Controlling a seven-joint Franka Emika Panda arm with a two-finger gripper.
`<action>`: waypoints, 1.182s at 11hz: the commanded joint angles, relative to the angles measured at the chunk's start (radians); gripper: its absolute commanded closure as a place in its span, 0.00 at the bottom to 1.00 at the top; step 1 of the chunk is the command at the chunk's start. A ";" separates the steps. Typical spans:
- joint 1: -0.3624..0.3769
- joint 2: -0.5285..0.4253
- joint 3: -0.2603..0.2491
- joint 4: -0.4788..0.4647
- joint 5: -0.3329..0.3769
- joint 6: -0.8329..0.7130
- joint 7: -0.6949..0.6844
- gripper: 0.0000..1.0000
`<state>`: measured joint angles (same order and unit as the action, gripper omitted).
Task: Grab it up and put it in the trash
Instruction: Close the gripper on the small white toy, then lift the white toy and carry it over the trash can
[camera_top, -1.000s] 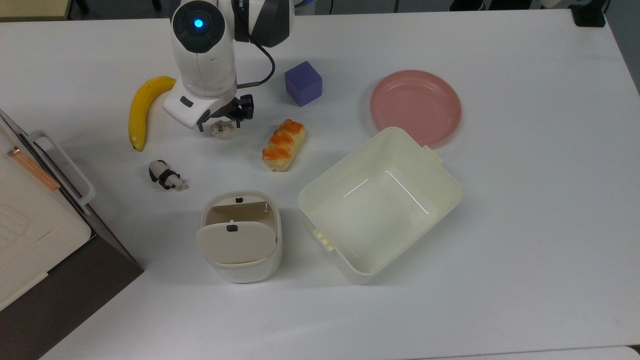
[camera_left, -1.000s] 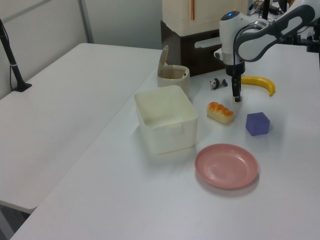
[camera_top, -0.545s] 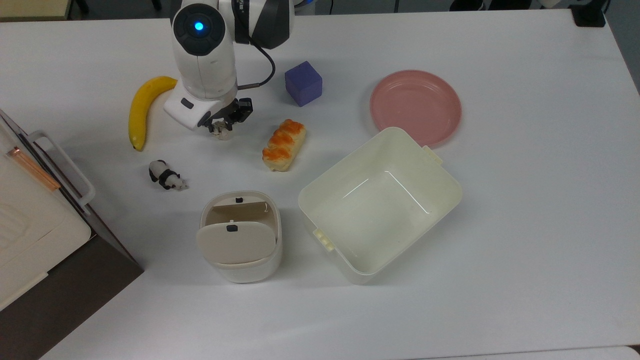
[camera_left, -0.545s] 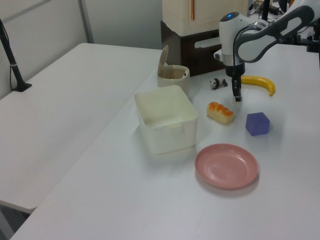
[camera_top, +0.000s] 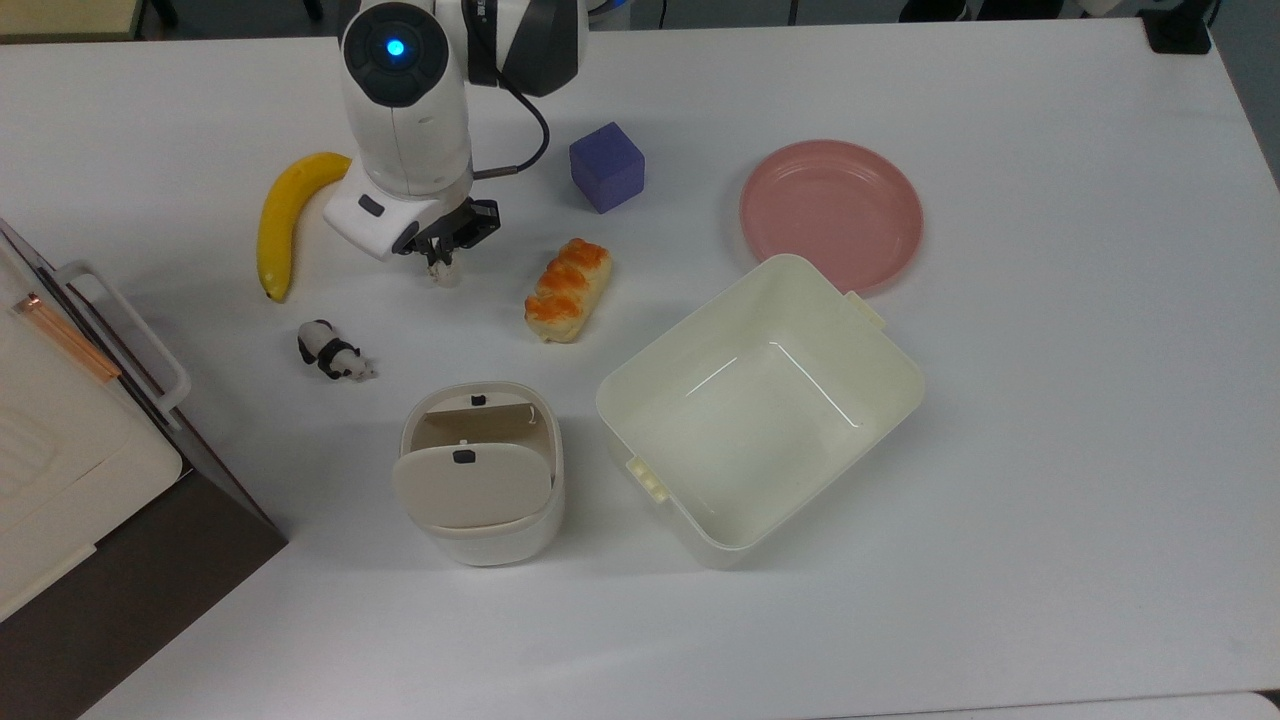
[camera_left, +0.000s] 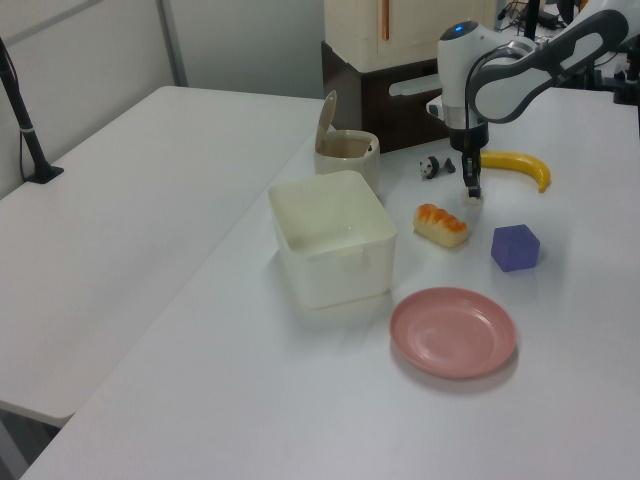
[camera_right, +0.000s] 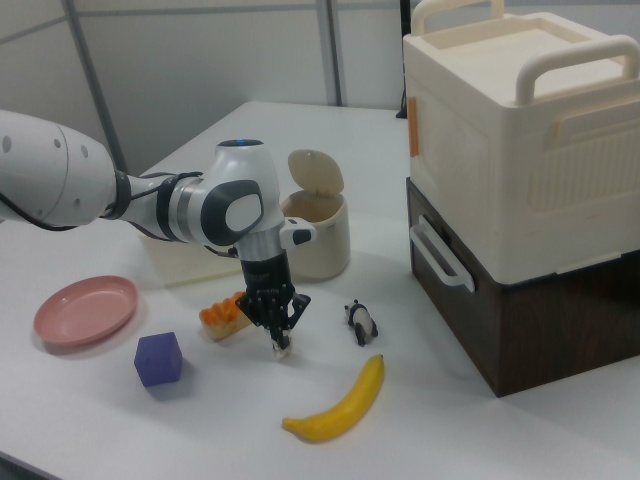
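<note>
The white paper wad (camera_top: 443, 273) rests on the white table, squeezed small between the fingers of my gripper (camera_top: 441, 262), which is shut on it. In the right view the gripper (camera_right: 281, 343) points straight down with the wad (camera_right: 283, 351) at its tips, touching the table. In the left view the gripper (camera_left: 471, 191) stands between the banana and the bread. The trash (camera_top: 482, 500), a cream bin with its beige flap lid tilted up, stands nearer the top view's bottom edge, below the gripper. The bin also appears as the trash (camera_right: 318, 238) and the trash (camera_left: 346, 152).
A banana (camera_top: 281, 216) lies to the top view's left of the gripper and a toy panda (camera_top: 331, 352) below it. A bread roll (camera_top: 567, 290), purple cube (camera_top: 606, 166), pink plate (camera_top: 830, 213) and large cream tub (camera_top: 760, 405) lie to the right. A storage box (camera_top: 60, 440) sits at the left edge.
The fingers have closed in on the paper wad, which now looks smaller and is pinched between them. The arm has barely shifted.
</note>
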<state>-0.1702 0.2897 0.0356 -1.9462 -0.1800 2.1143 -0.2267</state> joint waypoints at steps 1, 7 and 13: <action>0.000 -0.033 -0.002 0.033 -0.001 0.007 -0.013 1.00; 0.014 -0.063 0.003 0.261 0.117 -0.037 -0.005 1.00; 0.087 0.063 0.001 0.377 0.136 0.294 0.147 1.00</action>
<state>-0.1144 0.2656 0.0473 -1.6314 -0.0412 2.3045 -0.1466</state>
